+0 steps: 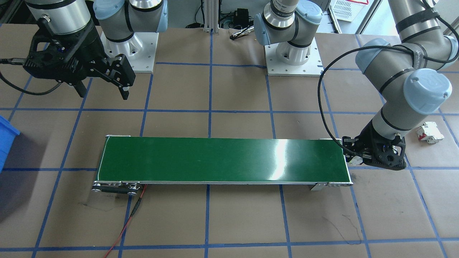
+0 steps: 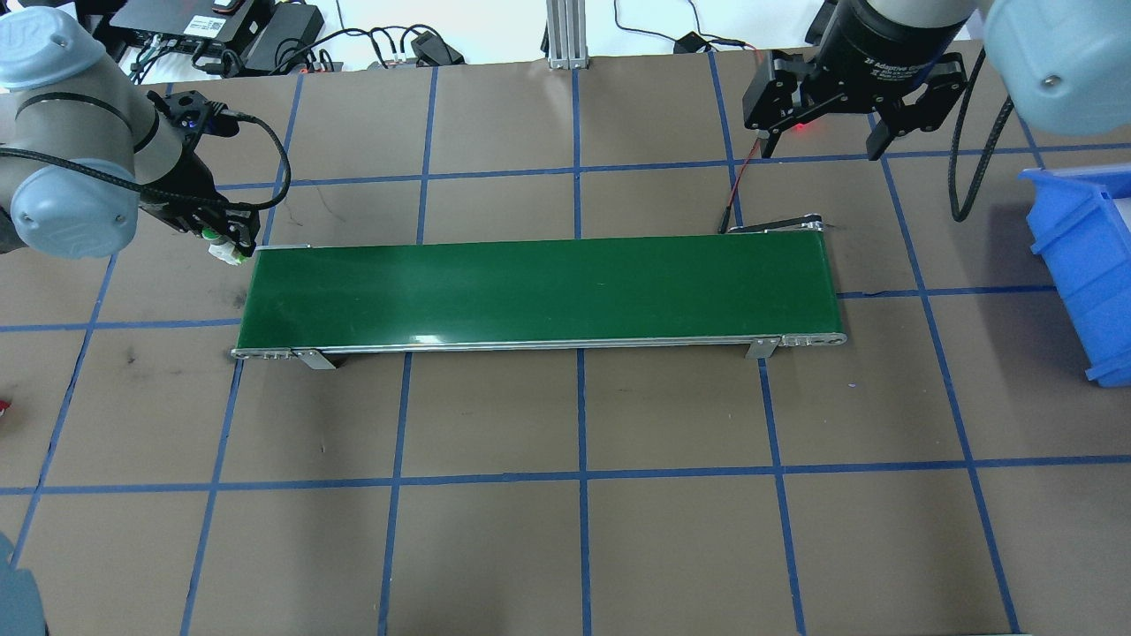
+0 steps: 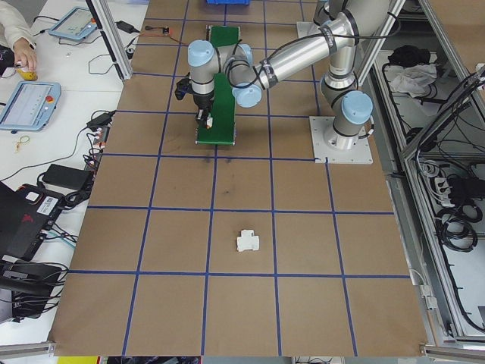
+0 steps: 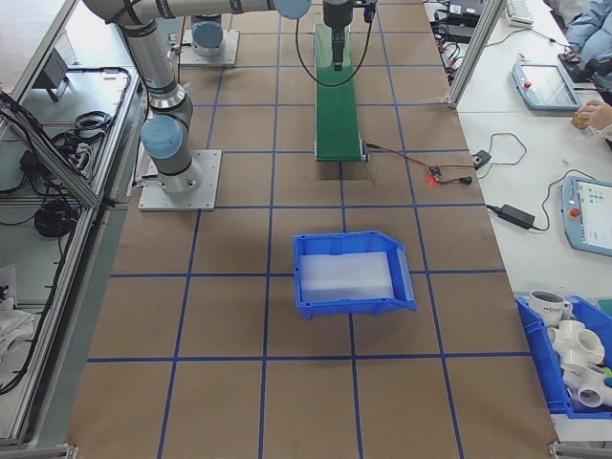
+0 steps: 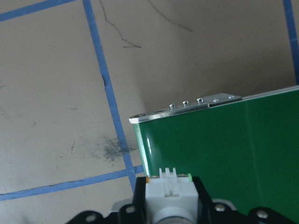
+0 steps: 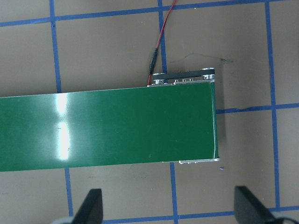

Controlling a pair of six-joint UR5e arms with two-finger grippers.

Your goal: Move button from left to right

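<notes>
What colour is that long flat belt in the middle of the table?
The belt is dark glossy green with silver metal edges, and it shows best in the overhead view.

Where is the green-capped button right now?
In the overhead view, the button sits in the left gripper, just off the conveyor belt's left end.

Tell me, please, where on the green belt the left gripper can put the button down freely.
The whole conveyor belt is bare. The left gripper holds the button beside the belt's left end, so that end is nearest. The right gripper, open, hangs beyond the right end.
</notes>
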